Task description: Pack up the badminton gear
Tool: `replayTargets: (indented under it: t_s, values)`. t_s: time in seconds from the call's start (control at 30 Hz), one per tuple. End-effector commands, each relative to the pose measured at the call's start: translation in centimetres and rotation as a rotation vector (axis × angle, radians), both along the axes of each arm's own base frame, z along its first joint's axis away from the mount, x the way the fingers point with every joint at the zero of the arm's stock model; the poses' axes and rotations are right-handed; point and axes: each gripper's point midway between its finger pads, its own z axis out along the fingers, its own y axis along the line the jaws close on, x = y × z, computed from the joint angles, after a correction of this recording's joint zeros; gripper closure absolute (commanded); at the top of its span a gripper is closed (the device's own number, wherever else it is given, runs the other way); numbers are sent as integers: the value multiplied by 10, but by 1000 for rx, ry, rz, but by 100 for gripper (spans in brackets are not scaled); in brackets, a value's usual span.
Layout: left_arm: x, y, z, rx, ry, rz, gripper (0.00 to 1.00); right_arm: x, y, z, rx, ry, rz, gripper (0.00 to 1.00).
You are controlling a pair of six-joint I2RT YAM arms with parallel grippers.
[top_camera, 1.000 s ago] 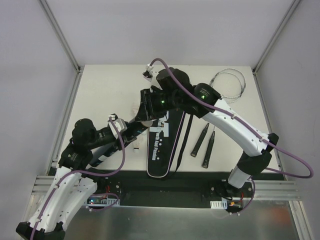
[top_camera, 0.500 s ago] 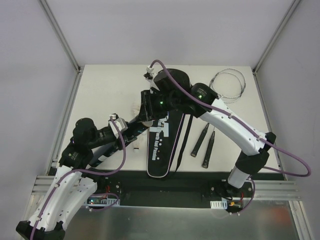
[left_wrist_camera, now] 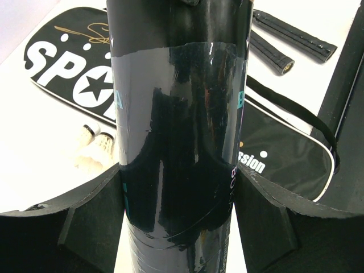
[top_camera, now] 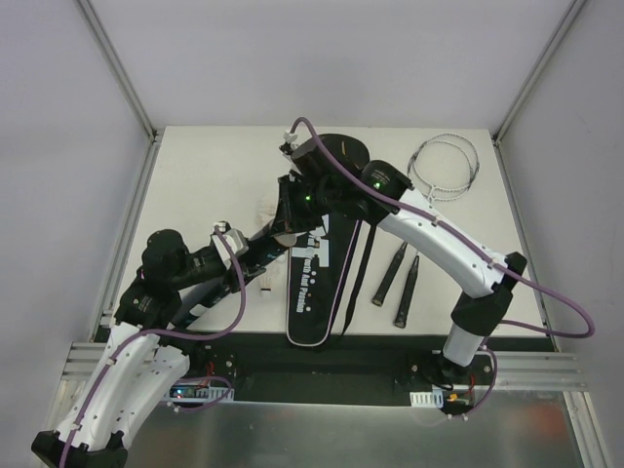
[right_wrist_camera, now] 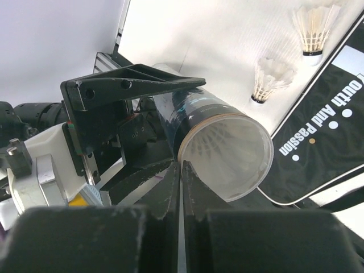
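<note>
In the middle of the overhead view, the left gripper [left_wrist_camera: 179, 190] is clamped around the long black tube [left_wrist_camera: 179, 85], one finger on each side of its glossy wall, holding it off the white table [top_camera: 205, 175] with its open mouth towards the right arm. The right gripper [right_wrist_camera: 181, 170] has its fingers pressed together, tips right at the left rim of that mouth; whether they touch the rim cannot be told. White feathers show inside the tube. In the upper right of the right wrist view, two shuttlecocks [right_wrist_camera: 314, 28] lie on the table just beside the edge of the black bag [top_camera: 317, 283], whose white SPORT lettering shows at the upper left of the left wrist view. The two rackets [top_camera: 390, 275] lie right of the bag, heads towards the upper right corner of the table.
</note>
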Motion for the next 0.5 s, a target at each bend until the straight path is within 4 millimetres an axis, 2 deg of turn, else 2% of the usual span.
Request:
replayTargets:
  t_s: [0.0,0.07,0.13,0.17,0.2,0.23,0.27,0.33,0.37,0.47]
  values:
    - [-1,-5,18,-28,-46,-26,100,-21,26,37,192,64,44,99]
    - [0,-4,16,-26,-41,-20,100,-22,27,52,263,80,49,99]
    - [-1,-3,15,-22,-49,-19,100,-32,35,82,463,184,89,99]
    - [0,-3,11,-16,-46,-17,100,-30,41,111,629,177,152,100]
    - [0,-3,9,-14,-45,-17,100,-31,38,109,672,287,108,100]
    - [-1,-2,5,-11,-39,-19,100,-26,36,114,715,299,100,100]
    - [-1,-2,2,-8,-30,-17,100,-25,35,136,810,270,130,100]
    - [-1,-2,-1,-6,-26,-18,100,-21,32,147,883,340,119,99]
    - [-1,-2,-2,-5,-24,-13,100,-21,29,166,964,315,146,100]
    - [-1,0,-4,-2,-24,-4,100,-13,22,174,1006,318,114,100]
